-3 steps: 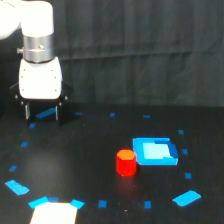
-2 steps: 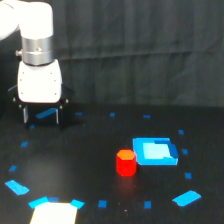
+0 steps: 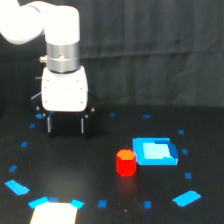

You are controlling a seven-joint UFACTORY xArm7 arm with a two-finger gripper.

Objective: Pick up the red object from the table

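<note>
A: Dark curtain behind; black table point(image 3: 100, 200) in front, dotted with small blue tape marks point(image 3: 23, 145) and larger blue patches point(image 3: 187, 198); 1 pale flat sheet or board at the near edge.

B: Target?

A: Red object point(image 3: 126, 162), a stubby cylinder, upright, toward the exterior view's right of centre; just beside a flat blue tape square with a pale middle, which lies on its far right side; touching or a hair apart, cannot tell.

B: Arm?

A: 1 white arm; gripper point(image 3: 66, 125) well apart from the cylinder, toward the exterior view's left and further back; 2 dark fingers point(image 3: 49, 124) point straight down, tips low over the table, on it or just above, cannot tell; a clear gap between them, nothing held, so it reads as spread wide.

B: Step in hand?

A: Judgement: the approach; no grasp begun, task barely started.

B: How to do it well?

A: Lift a little before crossing, so the tips do not drag on the table; travel toward the exterior view's right and nearer, stop centred over the cylinder; keep the fingers vertical; turn the wrist so neither finger descends on the cylinder, since a finger landing on it would block the descent or knock the cylinder over; come down straddling the cylinder, close around its middle, then lift straight up.

B: Risks?

A: Off-centre descent tipping it; it looks light and could roll.
</note>
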